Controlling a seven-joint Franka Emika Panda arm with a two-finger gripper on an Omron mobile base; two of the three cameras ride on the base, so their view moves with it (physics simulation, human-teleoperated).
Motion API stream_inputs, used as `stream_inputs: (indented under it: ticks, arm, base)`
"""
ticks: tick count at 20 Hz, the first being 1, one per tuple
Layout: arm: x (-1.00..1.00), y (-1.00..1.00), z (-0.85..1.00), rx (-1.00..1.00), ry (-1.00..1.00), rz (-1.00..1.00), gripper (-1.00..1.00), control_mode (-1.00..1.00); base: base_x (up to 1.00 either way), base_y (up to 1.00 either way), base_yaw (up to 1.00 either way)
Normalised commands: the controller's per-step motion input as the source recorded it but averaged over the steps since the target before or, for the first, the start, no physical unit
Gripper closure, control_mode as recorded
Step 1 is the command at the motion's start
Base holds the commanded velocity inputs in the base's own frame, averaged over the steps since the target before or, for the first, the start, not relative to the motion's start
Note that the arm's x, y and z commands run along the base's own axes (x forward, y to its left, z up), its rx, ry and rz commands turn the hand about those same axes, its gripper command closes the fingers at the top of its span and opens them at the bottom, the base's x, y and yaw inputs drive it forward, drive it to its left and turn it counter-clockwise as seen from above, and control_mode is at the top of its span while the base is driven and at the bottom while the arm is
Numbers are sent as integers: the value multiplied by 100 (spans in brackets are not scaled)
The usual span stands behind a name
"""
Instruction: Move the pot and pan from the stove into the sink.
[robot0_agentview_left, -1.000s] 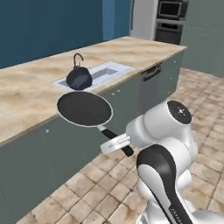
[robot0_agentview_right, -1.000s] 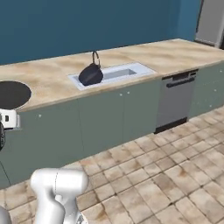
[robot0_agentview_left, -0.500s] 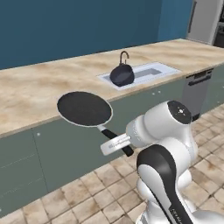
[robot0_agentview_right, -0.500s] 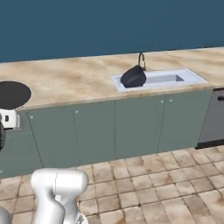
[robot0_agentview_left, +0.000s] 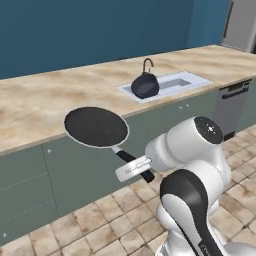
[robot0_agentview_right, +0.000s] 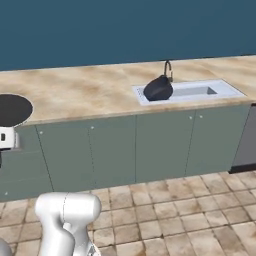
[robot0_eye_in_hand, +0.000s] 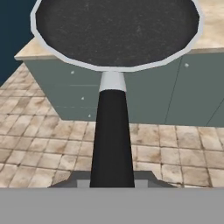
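Black, matte, faintly speckled: the pan (robot0_agentview_left: 96, 126) is round and shallow with a thin pale rim, held level in the air in front of the teal cabinet fronts (robot0_agentview_left: 60, 170), its far edge over the counter lip. In the right base view the pan (robot0_agentview_right: 11, 110) sits at the far left edge. In the hand view the pan (robot0_eye_in_hand: 116, 31) spreads across the top, a short grey collar joining it to one long straight black handle that runs down the middle.

Gripper (robot0_agentview_left: 134, 168): jaws narrow, clamped on the near end of that handle; the white hand crosses it. Fingers visible on both sides of the handle in the hand view.

Counter (robot0_agentview_left: 35, 100): beige marbled top, smooth.

Further right, the sink (robot0_agentview_left: 185, 82): pale rectangular basin set in the counter. The pot (robot0_agentview_left: 145, 87), deep, round, dark navy-grey, rests tilted in the basin's left end, just in front of the thin dark faucet (robot0_agentview_left: 148, 63). Same from the right base view: pot (robot0_agentview_right: 158, 89) at the left end of the sink (robot0_agentview_right: 210, 91).

Floor (robot0_agentview_left: 105, 225): tan stone tiles.
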Motion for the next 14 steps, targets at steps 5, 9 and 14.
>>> stream_inputs:
  ticks: [5, 9, 14]
  arm:
    - [0, 0, 0, 0, 0, 0, 100, 100]
    - [0, 0, 0, 0, 0, 0, 100, 100]
    - [0, 0, 0, 0, 0, 0, 100, 100]
  base:
    - [0, -61, 12]
    - [0, -75, 14]
    - [0, -76, 13]
